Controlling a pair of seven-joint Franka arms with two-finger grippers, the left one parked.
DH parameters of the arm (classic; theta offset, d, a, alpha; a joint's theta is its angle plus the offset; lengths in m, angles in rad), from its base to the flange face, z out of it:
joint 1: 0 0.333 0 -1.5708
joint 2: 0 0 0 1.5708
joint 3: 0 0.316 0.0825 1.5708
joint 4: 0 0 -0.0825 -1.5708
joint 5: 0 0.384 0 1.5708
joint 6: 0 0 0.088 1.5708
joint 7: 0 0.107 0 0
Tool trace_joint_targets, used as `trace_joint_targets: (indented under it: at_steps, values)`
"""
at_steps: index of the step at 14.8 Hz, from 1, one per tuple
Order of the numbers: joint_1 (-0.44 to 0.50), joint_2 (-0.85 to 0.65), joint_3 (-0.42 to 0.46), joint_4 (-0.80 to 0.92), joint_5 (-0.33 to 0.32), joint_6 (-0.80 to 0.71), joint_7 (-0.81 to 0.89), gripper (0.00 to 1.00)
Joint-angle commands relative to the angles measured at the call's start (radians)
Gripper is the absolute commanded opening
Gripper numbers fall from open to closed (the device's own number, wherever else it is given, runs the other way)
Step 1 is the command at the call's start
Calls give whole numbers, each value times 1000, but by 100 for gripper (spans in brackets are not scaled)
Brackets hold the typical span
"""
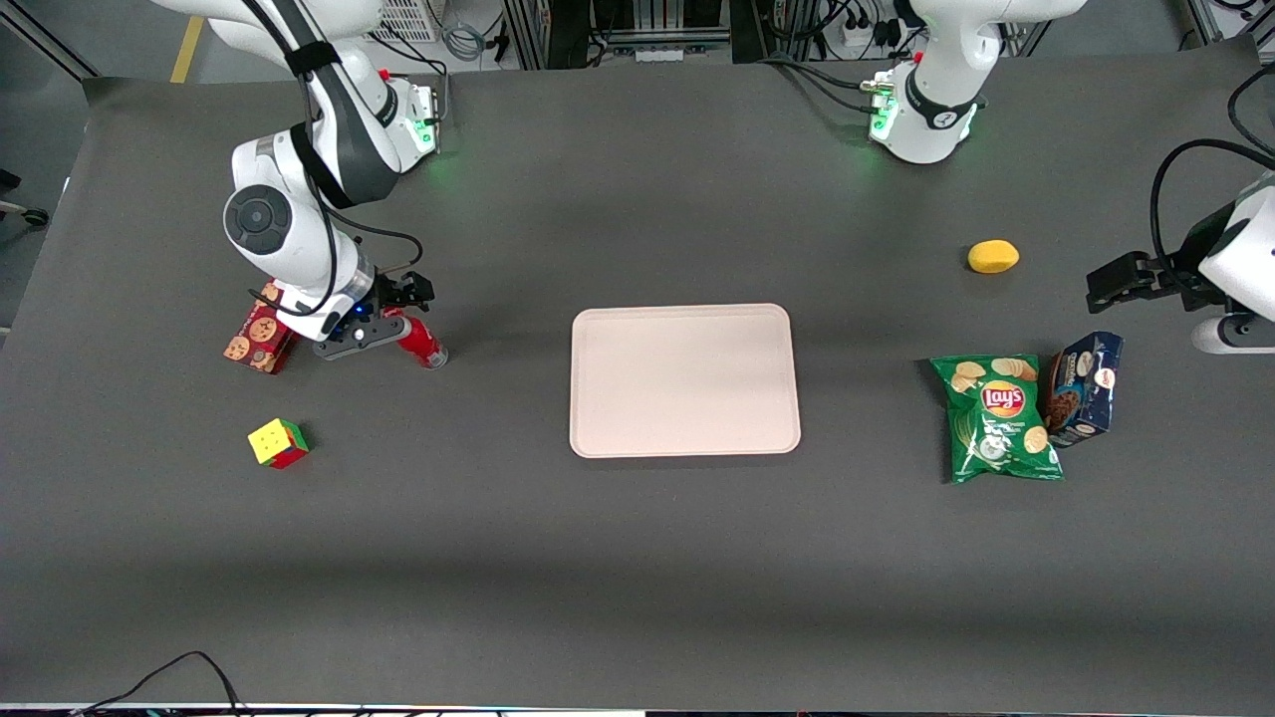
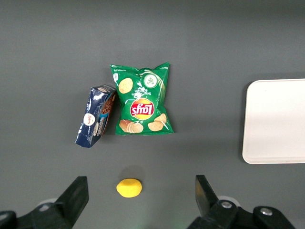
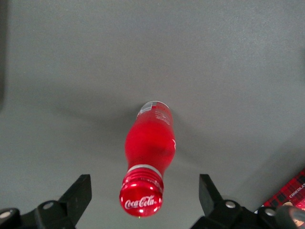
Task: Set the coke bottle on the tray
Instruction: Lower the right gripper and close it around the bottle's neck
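The coke bottle [image 1: 422, 345] is slim and all red, and stands on the dark table toward the working arm's end. In the right wrist view I look down on the bottle's red cap [image 3: 141, 196] with white lettering, its silvery base farthest from the camera. My right gripper [image 1: 386, 321] is open just above the bottle, and in the wrist view the gripper [image 3: 144, 185] has one black finger on each side of the cap without touching it. The pinkish-beige tray [image 1: 685, 380] lies flat at the table's middle, well apart from the bottle, with nothing on it. Its edge also shows in the left wrist view [image 2: 276, 121].
A red cookie box [image 1: 257, 341] lies right beside my gripper and shows in the wrist view [image 3: 291, 194]. A colour cube [image 1: 278, 442] sits nearer the front camera. Toward the parked arm's end lie a yellow lemon [image 1: 993, 256], a green chip bag [image 1: 999, 418] and a blue cookie box [image 1: 1084, 386].
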State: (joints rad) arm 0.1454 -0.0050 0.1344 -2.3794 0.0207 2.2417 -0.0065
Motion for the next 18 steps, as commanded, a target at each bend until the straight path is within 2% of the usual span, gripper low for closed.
trace_joint_targets:
  at_steps: [1,3,7,11,12,18]
  values:
    - [-1,19,-1,6,10,18,6,100]
    - [-1,20,-1,6,10,18,6,84]
    - [-1,20,-1,6,10,18,5,34]
    - [5,20,-1,11,1,16,3,4]
    - [5,20,-1,12,1,16,3,0]
    - [8,13,1,74,2,-49,10,0]
